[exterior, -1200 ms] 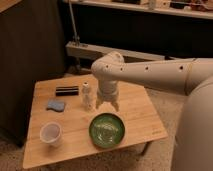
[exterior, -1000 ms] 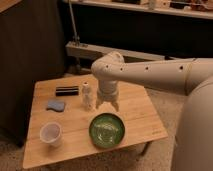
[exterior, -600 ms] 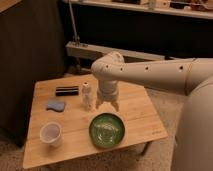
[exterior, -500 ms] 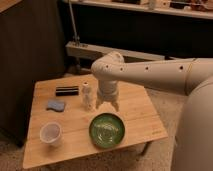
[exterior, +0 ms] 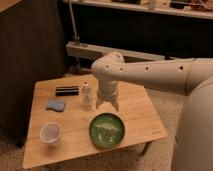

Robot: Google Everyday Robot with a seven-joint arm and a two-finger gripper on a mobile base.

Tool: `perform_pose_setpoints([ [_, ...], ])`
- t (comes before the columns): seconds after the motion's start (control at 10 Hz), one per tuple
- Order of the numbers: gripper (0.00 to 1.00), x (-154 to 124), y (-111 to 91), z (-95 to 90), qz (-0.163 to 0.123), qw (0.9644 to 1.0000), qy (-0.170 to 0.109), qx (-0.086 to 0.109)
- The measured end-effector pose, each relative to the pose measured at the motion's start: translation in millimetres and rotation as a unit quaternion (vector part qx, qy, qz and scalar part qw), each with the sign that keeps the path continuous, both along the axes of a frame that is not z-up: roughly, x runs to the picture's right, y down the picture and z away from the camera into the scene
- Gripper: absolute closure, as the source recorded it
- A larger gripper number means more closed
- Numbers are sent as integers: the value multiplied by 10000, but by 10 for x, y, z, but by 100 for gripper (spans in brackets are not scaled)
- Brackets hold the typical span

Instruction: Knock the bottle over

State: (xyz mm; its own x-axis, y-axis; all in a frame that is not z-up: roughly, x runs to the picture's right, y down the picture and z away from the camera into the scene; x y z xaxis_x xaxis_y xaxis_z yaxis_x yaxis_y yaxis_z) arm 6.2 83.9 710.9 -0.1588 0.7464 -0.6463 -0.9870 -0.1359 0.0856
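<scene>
The bottle [exterior: 87,96] is small, slim and whitish with a white cap. It stands upright near the middle of the wooden table [exterior: 145,120]. My gripper [exterior: 107,104] hangs from the white arm just right of the bottle, its fingertips pointing down well above the tabletop. A small gap shows between the gripper and the bottle.
A green bowl [exterior: 107,130] sits in front of the gripper. A white cup [exterior: 51,133] stands at the front left. A blue sponge [exterior: 55,105] and a black bar [exterior: 67,91] lie left of the bottle. Dark cabinets stand behind and to the left.
</scene>
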Motion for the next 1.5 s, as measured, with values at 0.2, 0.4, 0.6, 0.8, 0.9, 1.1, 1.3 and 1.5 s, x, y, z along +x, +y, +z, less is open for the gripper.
perform_pose_setpoints([
  [0.2, 35, 0, 0, 0, 0, 10000, 0, 0],
  [0.4, 35, 0, 0, 0, 0, 10000, 0, 0],
  [0.6, 35, 0, 0, 0, 0, 10000, 0, 0],
  [0.8, 35, 1, 3, -3, -12, 10000, -1, 5],
  [0.9, 35, 1, -7, 0, 50, 9999, -53, 74],
  [1.1, 35, 144, -135, 134, 263, 9990, -236, 271],
  [1.3, 35, 169, -301, 312, 405, 9971, -437, 468],
  [1.5, 45, 329, -491, 535, 645, 9932, -549, 804],
])
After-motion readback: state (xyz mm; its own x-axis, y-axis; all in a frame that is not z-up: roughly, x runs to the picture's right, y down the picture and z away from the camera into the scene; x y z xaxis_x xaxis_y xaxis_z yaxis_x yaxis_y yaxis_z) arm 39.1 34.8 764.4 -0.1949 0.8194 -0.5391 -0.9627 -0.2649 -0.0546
